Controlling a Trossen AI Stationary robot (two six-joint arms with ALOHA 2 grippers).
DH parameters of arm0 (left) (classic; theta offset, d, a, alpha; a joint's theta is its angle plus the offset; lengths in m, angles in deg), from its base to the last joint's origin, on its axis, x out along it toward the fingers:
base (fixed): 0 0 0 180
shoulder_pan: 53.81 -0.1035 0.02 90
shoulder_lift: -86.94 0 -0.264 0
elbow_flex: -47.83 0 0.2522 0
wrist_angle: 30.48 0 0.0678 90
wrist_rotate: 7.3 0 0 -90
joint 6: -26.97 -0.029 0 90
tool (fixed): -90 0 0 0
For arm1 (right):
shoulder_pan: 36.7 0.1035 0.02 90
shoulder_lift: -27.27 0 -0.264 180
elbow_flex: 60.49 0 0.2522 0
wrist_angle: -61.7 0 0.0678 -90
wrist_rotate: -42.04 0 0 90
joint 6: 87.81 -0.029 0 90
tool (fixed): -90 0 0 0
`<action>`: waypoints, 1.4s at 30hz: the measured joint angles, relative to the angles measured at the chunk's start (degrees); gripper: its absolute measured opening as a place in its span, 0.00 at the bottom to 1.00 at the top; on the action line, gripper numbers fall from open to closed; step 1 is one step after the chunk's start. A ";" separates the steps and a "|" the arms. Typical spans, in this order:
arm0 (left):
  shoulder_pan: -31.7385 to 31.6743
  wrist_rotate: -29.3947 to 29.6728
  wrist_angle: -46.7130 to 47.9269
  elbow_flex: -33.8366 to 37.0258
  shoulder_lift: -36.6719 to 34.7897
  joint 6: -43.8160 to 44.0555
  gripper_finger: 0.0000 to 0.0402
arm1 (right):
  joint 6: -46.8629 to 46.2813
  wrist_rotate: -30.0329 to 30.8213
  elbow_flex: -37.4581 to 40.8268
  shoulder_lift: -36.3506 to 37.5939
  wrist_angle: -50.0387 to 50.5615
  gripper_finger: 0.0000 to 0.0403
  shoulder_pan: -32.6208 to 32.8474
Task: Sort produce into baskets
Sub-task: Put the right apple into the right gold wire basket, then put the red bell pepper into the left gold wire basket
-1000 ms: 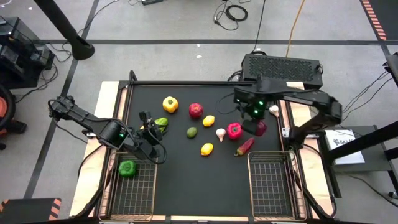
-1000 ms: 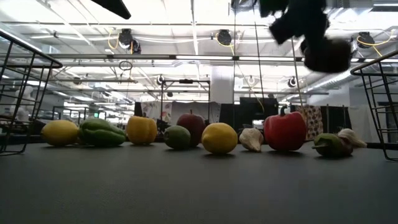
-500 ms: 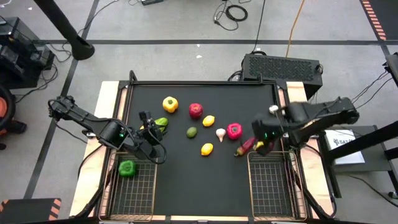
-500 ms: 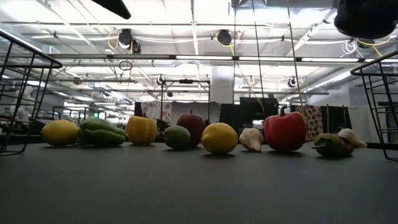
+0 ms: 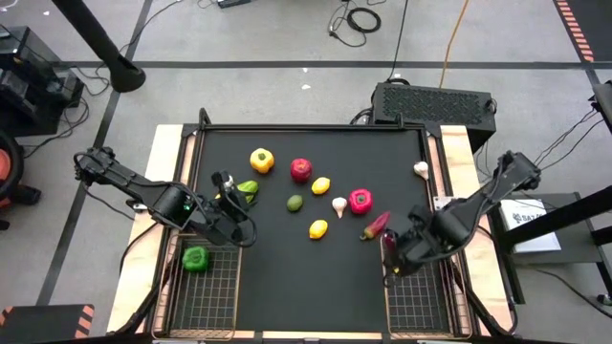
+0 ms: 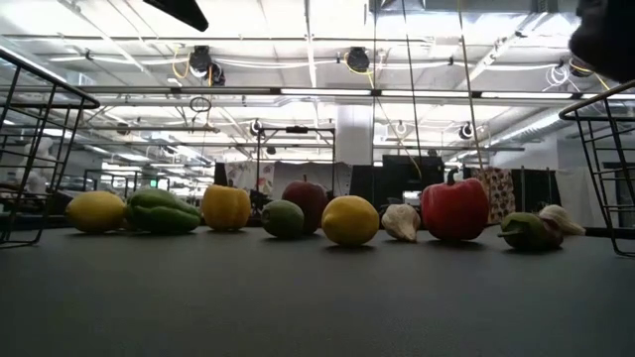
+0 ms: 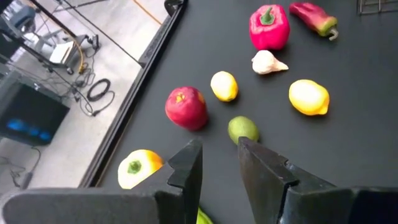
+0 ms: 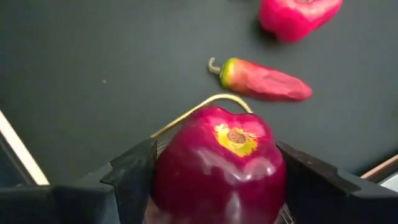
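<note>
Red apple (image 8: pixel 217 165), pinched between the right gripper's (image 5: pixel 394 256) jaws, now sits over the far-left corner of the right basket (image 5: pixel 418 287). One sec. earlier the gripper was further back on the mat, near the pink pepper (image 5: pixel 360 200); half a sec. ago it was midway. Thus the carry is nearly done; release into the basket is prob. the next step. In the wrist view the apple's stem dimple faces the camera, so its stem axis points back along the gripper; the brass rim (image 8: pixel 199 107) curves just behind the apple.

Left gripper (image 5: pixel 227 194) waits at the left side of the mat, jaws (image 7: pixel 221 168) slightly spread, holding nothing, beside the green pepper (image 5: pixel 248 188). Left basket (image 5: pixel 206 287) holds one green pepper (image 5: pixel 195 257).

On the mat: yellow pepper (image 5: pixel 261 160), second apple (image 5: pixel 300 169), lemon (image 5: pixel 321 185), lime (image 5: pixel 295 202), garlic (image 5: pixel 338 205), another lemon (image 5: pixel 317 228). Chili (image 5: pixel 376 225) lies just beyond the right basket's corner, long axis diagonal, stem end toward near-left. A further garlic (image 5: pixel 421 169) rests at the far right edge.
</note>
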 joint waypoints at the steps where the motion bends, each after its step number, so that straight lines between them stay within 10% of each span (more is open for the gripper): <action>1: 0.01 -0.04 -0.10 0.00 0.00 0.21 0.28 | -0.44 0.19 0.17 -0.56 -0.11 0.71 0.70; 27: 0.00 -0.04 -4.73 0.00 0.28 1.59 0.28 | 0.30 5.97 0.37 -7.84 4.10 0.84 3.48; 42: -1.48 0.41 -10.47 0.00 5.86 -5.51 0.28 | 15.49 36.52 -14.35 -7.75 6.99 0.84 0.66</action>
